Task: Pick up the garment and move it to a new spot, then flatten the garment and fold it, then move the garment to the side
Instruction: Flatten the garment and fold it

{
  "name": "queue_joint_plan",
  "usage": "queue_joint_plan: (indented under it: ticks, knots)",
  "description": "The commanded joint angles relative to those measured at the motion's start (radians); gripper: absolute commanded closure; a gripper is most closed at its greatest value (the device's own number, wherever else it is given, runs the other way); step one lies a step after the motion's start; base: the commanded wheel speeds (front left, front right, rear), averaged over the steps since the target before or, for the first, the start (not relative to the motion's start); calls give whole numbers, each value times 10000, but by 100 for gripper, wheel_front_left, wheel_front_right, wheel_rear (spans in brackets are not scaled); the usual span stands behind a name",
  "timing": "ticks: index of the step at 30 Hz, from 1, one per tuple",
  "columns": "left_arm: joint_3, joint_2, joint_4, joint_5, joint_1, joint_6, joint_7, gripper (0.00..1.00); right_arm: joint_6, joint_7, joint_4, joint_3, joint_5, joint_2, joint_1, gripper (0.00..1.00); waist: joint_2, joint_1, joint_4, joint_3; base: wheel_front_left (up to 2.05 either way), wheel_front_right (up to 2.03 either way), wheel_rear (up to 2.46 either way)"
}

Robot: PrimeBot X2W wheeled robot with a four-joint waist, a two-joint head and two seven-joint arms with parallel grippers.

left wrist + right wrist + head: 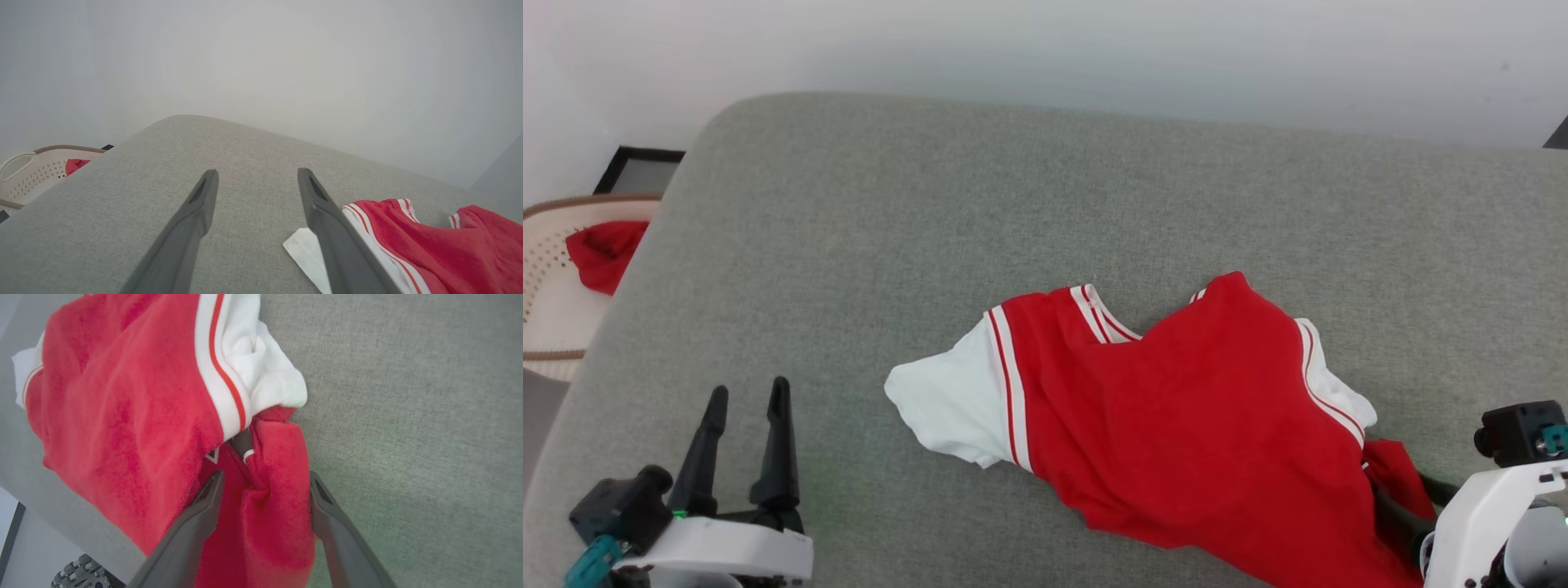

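grey woven cushion (849, 245) lies under all: nearest, the right gripper (265, 475) has its jaws apart around a bunched red fold of the garment (1176, 425), which lies crumpled at centre-right. it should close deep on this soft, fleecy cloth before lifting. the left gripper (750, 385), jaws spread and empty, hovers near the white sleeve (947, 400).

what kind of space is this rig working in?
Likely a home-style room or mock-up: a grey upholstered cushion, a perforated laundry basket beside it holding red cloth, a plain white wall behind.
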Motion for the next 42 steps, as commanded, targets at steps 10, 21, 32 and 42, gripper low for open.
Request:
queue_joint_plan:
  ticks: [10, 21, 32, 42]
  knots:
    - [51, 85, -87, 355, 490, -29, -9, 0, -3, -607, -439, 47, 168, -437, -244, 0, -1, 0, 80, -469, 0, 0, 0]
    - [-298, -48, -183, 392, 198, -29, -9, 0, -3, -263, 425, -27, 368, -1033, -1405, 0, -1, 0, 796, -96, 0, 0, 0]
    - [-712, -257, -224, 302, -374, -29, -9, 0, -2, 901, 1441, 14, 310, -1247, -2279, 0, -1, 0, 1405, 724, 0, 0, 0]
    - [-804, -363, -147, 202, -631, -30, -9, 0, -5, 1681, 2559, 121, 338, -1127, -2607, 100, -1, 0, 1536, 1054, 0, 0, 0]
